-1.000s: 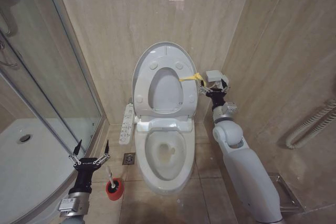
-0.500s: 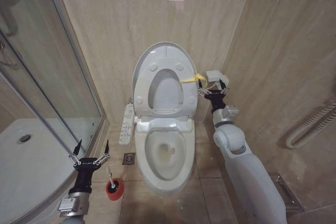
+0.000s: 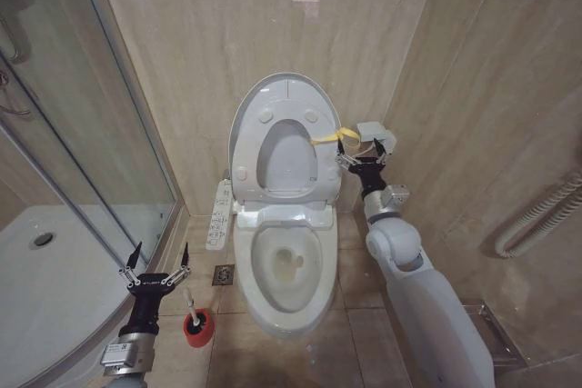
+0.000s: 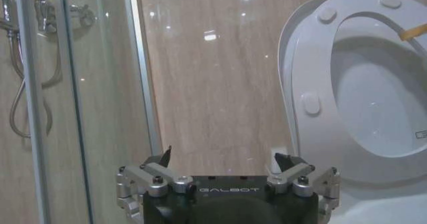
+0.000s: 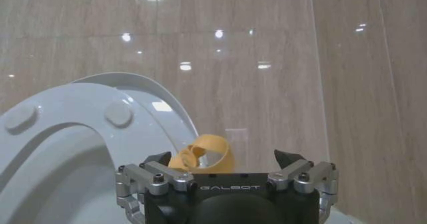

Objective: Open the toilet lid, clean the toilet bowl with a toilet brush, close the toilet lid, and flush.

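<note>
A: Lid status?

B: The toilet lid (image 3: 284, 95) is up, leaning back vs the wall, bumpers facing out. The seat (image 3: 287, 154) is up too, flat against it. The yellow strap (image 3: 329, 137) hangs off the lid's edge at 3 o'clock.

A: Bowl?

B: The toilet bowl (image 3: 284, 272) is open below, at 6 o'clock from the lid, a bit of water in the bottom.

A: Right claw?

B: The right gripper (image 3: 360, 161) is up by the lid's 3 o'clock edge, just beside the strap's loose end. Fingers spread wide, nothing between them. In the right wrist view the strap loop (image 5: 203, 154) sits by one fingertip (image 5: 157, 159), but I can't tell if it touches.

A: And the left claw?

B: The left gripper (image 3: 155, 261) is low, at 8 o'clock from the bowl, next to the shower glass (image 3: 86, 134). Also wide open, holding nothing, touching nothing.

A: Brush?

B: The toilet brush (image 3: 192, 309) stands in its red holder (image 3: 198, 328) on the floor, at 9 o'clock of the bowl's front, just beside the left gripper at its 4 o'clock. Handle leans slightly.

A: Anything else nearby?

B: A white control panel (image 3: 219, 215) at the bowl's 10 o'clock side, and a floor drain (image 3: 224, 275) btw the holder and the bowl.
</note>
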### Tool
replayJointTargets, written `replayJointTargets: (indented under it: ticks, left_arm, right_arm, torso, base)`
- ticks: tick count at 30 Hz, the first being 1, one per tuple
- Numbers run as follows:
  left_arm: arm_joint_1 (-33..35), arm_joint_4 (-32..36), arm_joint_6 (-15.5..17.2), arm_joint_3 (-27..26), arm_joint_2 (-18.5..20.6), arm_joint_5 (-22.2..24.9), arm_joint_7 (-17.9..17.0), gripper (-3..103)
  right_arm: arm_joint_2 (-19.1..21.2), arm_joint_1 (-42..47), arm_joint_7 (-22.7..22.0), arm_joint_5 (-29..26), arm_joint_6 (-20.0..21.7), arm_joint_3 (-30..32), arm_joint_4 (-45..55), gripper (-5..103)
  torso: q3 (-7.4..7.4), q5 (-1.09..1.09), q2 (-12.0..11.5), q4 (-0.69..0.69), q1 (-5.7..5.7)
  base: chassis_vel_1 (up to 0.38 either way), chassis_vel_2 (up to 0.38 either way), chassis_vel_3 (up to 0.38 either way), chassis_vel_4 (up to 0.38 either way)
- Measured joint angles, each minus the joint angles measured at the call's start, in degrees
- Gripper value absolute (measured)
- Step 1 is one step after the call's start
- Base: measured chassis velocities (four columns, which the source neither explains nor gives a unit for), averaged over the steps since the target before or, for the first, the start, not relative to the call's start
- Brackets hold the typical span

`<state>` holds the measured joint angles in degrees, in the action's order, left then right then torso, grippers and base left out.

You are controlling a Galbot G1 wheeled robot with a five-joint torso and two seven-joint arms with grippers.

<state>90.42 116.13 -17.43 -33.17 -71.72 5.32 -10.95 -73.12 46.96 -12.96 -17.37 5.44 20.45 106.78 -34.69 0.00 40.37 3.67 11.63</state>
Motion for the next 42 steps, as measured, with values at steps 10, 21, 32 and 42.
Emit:
replayJointTargets:
  ticks: [10, 21, 32, 42]
  left_arm:
    - [0.0, 0.0, 0.0, 0.0, 0.0, 0.0, 0.0, 100]
    - [0.0, 0.0, 0.0, 0.0, 0.0, 0.0, 0.0, 100]
    - [0.0, 0.0, 0.0, 0.0, 0.0, 0.0, 0.0, 100]
    - [0.0, 0.0, 0.0, 0.0, 0.0, 0.0, 0.0, 100]
  right_arm:
    - [-0.4, 2.5, 0.1, 0.0, 0.0, -0.8, 2.6, 100]
    - [-0.1, 8.1, 0.1, 0.0, -0.4, -0.1, 6.8, 100]
    - [-2.6, 17.6, -1.1, 3.5, -3.5, 3.1, 8.7, 100]
    - [-5.9, 27.3, -1.6, 8.0, -8.3, 4.7, 6.6, 100]
  torso:
    - [0.0, 0.0, 0.0, 0.0, 0.0]
    - [0.0, 0.0, 0.0, 0.01, 0.0]
    - [0.0, 0.01, 0.0, 0.01, 0.0]
    - [0.0, 0.0, 0.0, 0.0, 0.0]
  base:
    - [0.0, 0.0, 0.0, 0.0]
    - [0.0, 0.0, 0.0, 0.0]
    - [0.0, 0.0, 0.0, 0.0]
    - [0.0, 0.0, 0.0, 0.0]
